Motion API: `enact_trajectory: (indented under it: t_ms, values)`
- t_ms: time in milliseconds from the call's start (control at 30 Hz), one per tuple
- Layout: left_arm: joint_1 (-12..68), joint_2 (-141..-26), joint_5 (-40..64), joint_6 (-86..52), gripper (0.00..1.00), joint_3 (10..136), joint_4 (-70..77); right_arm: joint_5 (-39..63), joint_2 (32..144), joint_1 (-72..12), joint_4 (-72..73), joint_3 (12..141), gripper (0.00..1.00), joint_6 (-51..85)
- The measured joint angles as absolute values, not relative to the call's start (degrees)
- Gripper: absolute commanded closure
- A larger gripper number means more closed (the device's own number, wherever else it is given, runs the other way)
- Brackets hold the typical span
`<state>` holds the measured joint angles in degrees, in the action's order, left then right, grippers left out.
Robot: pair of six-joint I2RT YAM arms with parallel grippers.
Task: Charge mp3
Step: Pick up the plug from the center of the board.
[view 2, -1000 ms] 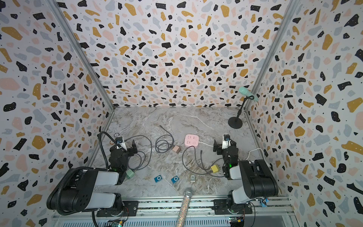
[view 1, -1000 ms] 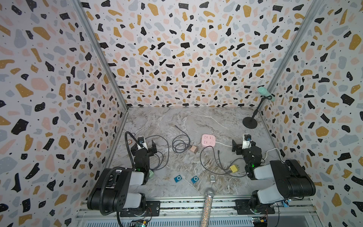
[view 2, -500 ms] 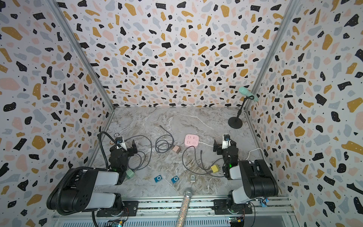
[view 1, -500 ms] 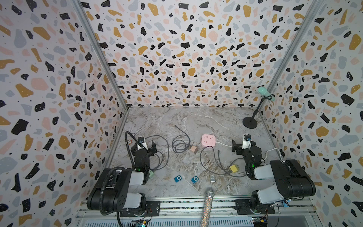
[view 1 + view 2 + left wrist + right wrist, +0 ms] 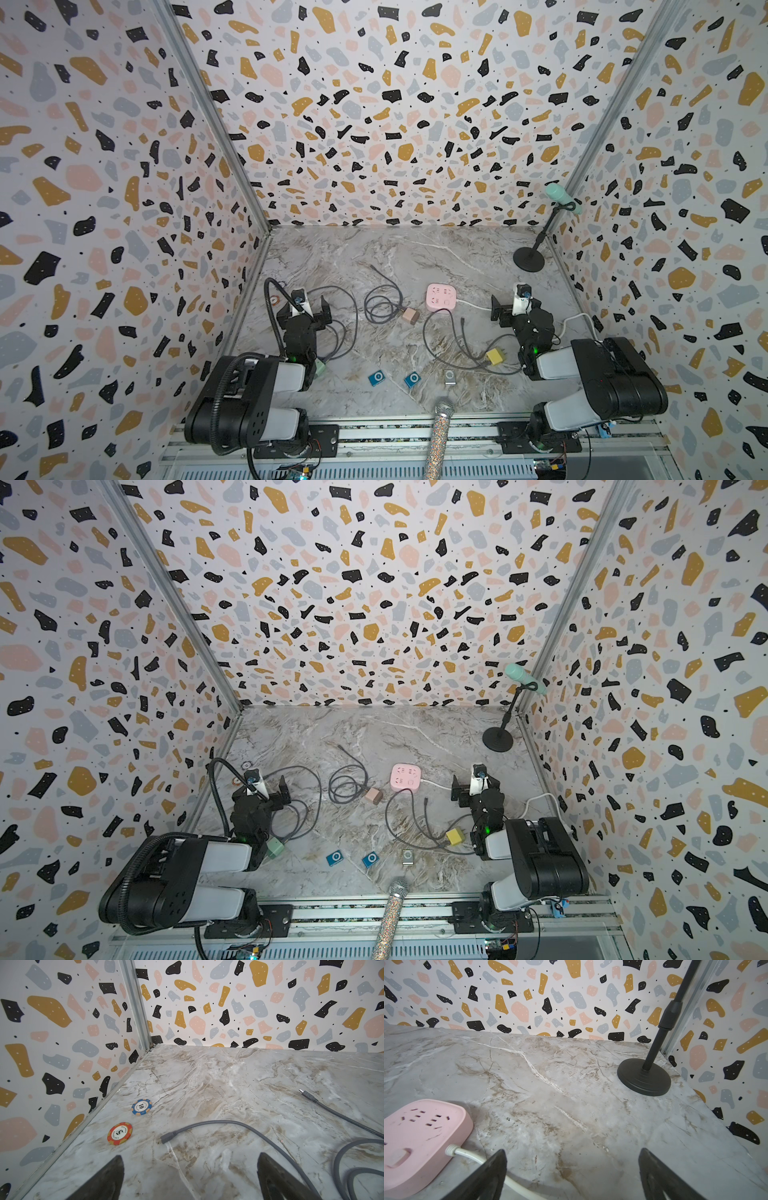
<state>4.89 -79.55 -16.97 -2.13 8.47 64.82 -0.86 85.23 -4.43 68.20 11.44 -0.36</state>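
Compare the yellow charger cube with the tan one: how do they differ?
The tan charger cube lies beside the pink power strip; the yellow charger cube lies nearer the front of the table. The yellow one's cable spreads in a wide loop; the tan one's is coiled. Both are small cubes, not plugged in.

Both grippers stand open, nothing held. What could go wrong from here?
1. Two blue mp3 players and a silver mp3 player lie close in a row; grasping one may nudge its neighbour.
2. A gray cable loops beside the yellow charger; pulling its plug could drag the charger or tangle.
3. The white cord of the pink power strip runs beneath the right gripper and could snag on it.
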Motion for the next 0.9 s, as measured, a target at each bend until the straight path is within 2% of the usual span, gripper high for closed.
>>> enact_trajectory:
  t_ms: [100, 200, 467, 733, 900]
  values:
    - [4.9, -79.4, -17.1, -2.2, 0.0, 8.7, 64.2, -0.9, 85.2, -4.4, 68.2, 11.4, 0.01, -0.4]
    - [4.9, -77.4, -17.2, -2.2, 0.0, 13.2, 56.5, -1.7, 84.9, -4.4, 67.3, 11.7, 0.01, -0.3]
    - [4.9, -67.5, -18.7, -6.4, 0.0, 25.1, 43.0, -7.2, 73.3, -4.2, 47.7, 24.0, 0.01, 2.1]
    - [4.9, -66.1, -18.5, -15.8, 0.02, 35.1, 25.0, -17.1, 66.8, -5.8, 13.7, 40.2, 0.1, 13.3]
    - [6.7, -64.8, -18.7, -19.4, 0.04, 37.9, 13.3, -18.9, 63.0, -9.9, -8.0, 42.4, 0.16, 24.4]
